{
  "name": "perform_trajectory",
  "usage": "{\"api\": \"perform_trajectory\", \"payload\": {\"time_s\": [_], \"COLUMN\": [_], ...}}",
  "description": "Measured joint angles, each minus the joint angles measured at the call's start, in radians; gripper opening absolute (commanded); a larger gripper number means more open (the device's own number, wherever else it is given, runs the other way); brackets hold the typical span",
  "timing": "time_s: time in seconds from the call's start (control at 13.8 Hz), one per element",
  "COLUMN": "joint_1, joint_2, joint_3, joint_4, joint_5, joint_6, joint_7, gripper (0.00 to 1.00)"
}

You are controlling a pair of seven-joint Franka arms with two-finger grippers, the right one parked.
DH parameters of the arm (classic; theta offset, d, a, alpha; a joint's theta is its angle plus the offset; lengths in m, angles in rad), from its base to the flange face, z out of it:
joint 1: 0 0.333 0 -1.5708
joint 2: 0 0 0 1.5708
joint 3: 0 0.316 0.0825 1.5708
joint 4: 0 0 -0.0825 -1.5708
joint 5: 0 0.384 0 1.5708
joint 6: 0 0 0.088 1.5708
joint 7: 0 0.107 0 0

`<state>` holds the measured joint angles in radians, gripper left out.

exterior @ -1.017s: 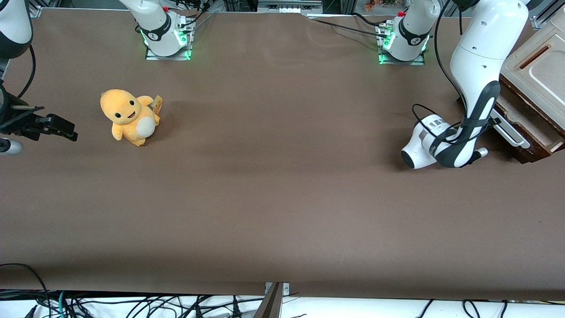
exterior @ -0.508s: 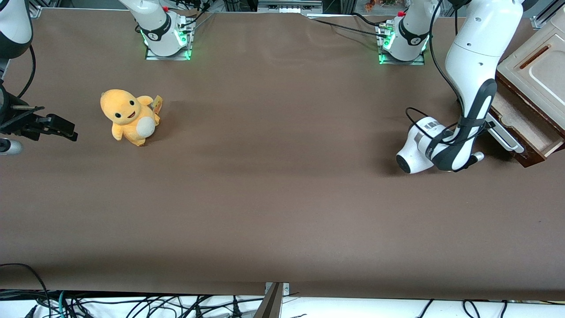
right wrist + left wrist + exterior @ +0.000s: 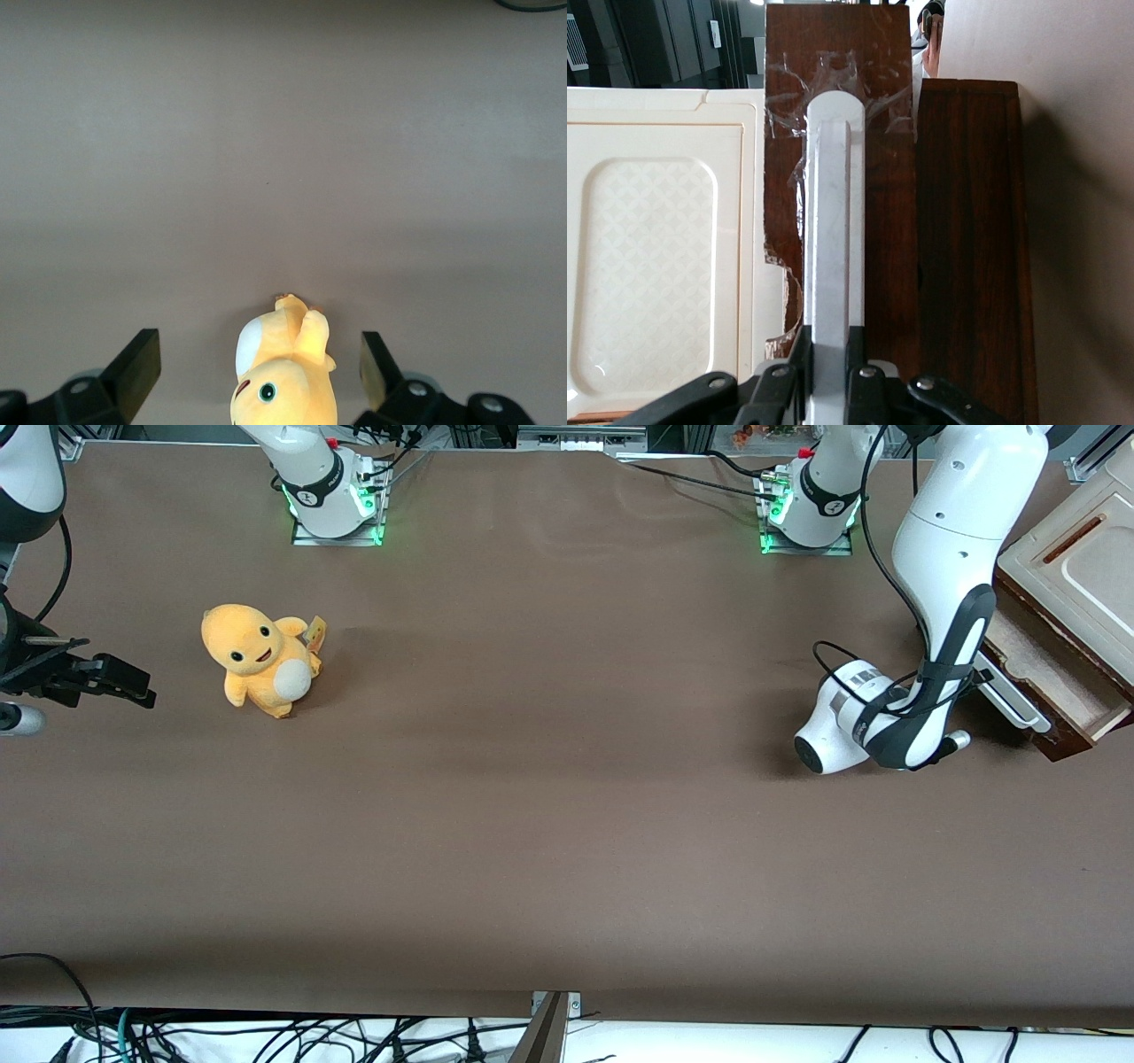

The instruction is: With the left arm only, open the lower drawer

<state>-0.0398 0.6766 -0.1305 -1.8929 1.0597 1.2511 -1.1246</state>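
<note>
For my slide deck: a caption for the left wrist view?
Gripper shut on the lower drawer's pale bar handle, beside the cabinet's cream top panel.

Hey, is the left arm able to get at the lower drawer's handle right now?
Yes, it looks so. The gripper is already closed on the bar handle of the lower drawer, which stands partly pulled out of the cabinet. Nothing sits between them.
</note>
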Motion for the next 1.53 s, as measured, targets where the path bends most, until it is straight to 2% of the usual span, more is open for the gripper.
{"api": "perform_trajectory", "payload": {"time_s": [1.16,1.23,1.31,1.38,1.53], "joint_1": [-0.005,-0.007,-0.008,-0.012,-0.023], "joint_2": [0.024,0.026,0.026,0.027,0.027], "joint_3": [0.0,0.0,0.001,-0.001,-0.002], "joint_4": [0.016,0.018,0.018,0.019,0.019], "joint_5": [0.0,0.0,-0.001,-0.017,-0.029], "joint_6": [-0.006,-0.007,-0.007,-0.007,-0.014], "joint_7": [0.003,0.003,0.003,0.003,0.003], "gripper": [0.18,0.29,0.79,1.0,1.0]}}
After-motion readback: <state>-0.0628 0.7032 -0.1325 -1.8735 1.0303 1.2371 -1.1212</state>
